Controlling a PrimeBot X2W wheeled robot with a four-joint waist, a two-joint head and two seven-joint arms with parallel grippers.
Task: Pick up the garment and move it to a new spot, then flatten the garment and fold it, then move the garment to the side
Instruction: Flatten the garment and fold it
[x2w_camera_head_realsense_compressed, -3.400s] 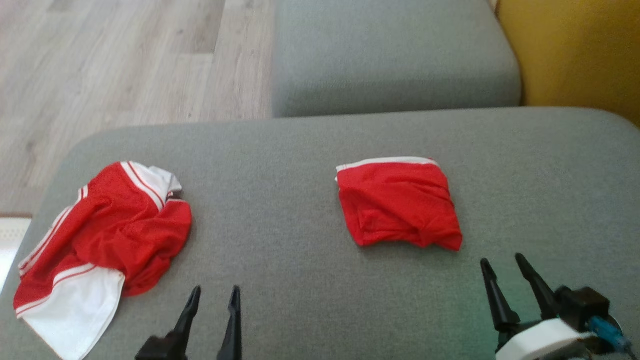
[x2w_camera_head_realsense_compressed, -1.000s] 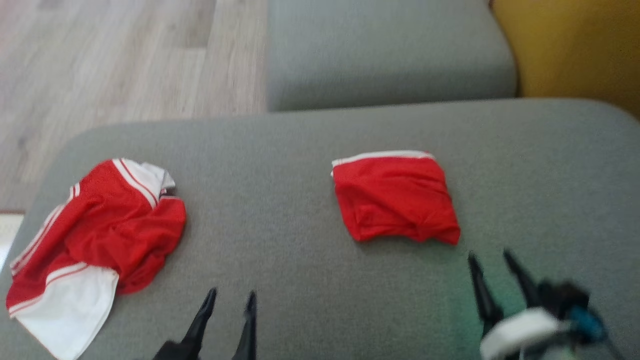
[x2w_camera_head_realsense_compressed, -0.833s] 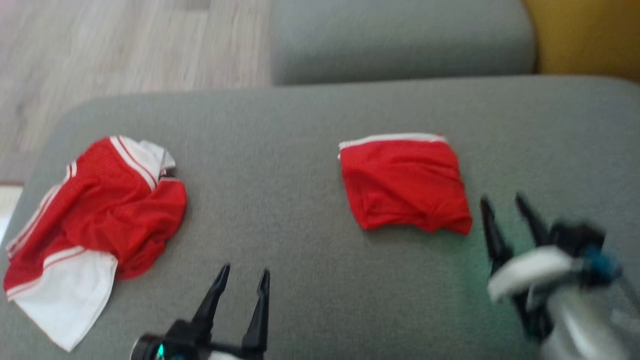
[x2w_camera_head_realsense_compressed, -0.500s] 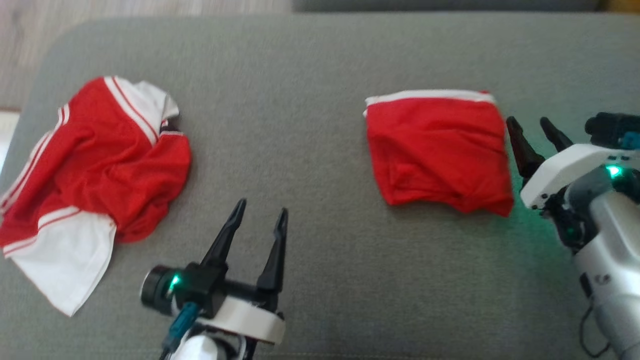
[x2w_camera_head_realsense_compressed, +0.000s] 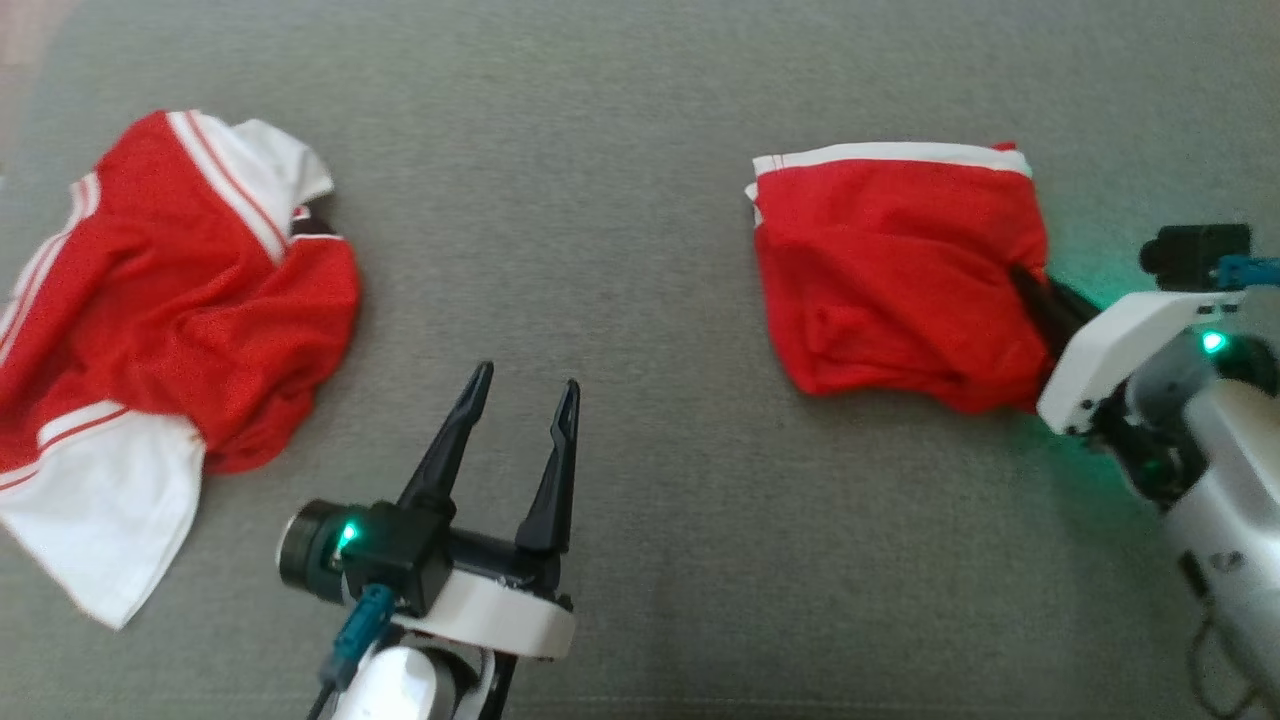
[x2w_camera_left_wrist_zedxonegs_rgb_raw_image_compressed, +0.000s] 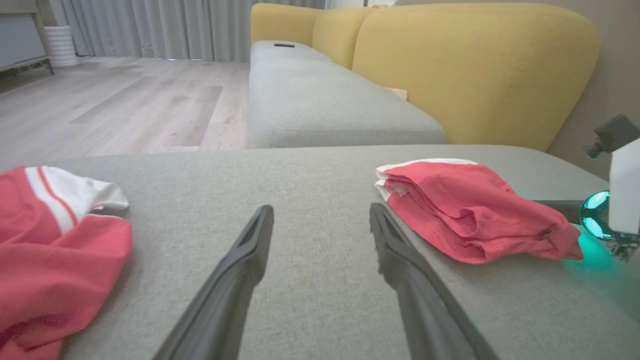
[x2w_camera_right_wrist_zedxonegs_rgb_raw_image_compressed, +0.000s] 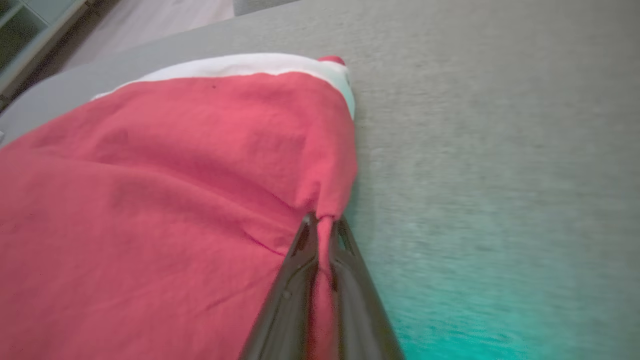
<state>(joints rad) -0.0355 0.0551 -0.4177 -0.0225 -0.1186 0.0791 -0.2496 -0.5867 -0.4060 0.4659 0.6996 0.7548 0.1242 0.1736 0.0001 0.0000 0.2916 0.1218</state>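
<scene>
The folded red garment (x2w_camera_head_realsense_compressed: 895, 280) with a white band lies on the grey seat (x2w_camera_head_realsense_compressed: 600, 200) at about 2 o'clock in the head view. The right fingers (x2w_camera_right_wrist_zedxonegs_rgb_raw_image_compressed: 309, 235) are closed on its right edge and pinch a fold of the red cloth between them. The left fingers (x2w_camera_head_realsense_compressed: 553, 470) stand open at 8 o'clock, above bare grey fabric and touching nothing. A crumpled red-and-white garment (x2w_camera_head_realsense_compressed: 190, 300) sits at 9 o'clock, well apart. Beyond the seat are a yellow sofa back (x2w_camera_left_wrist_zedxonegs_rgb_raw_image_compressed: 475, 65), a wooden floor (x2w_camera_left_wrist_zedxonegs_rgb_raw_image_compressed: 125, 100) and grey curtains (x2w_camera_left_wrist_zedxonegs_rgb_raw_image_compressed: 150, 30).
</scene>
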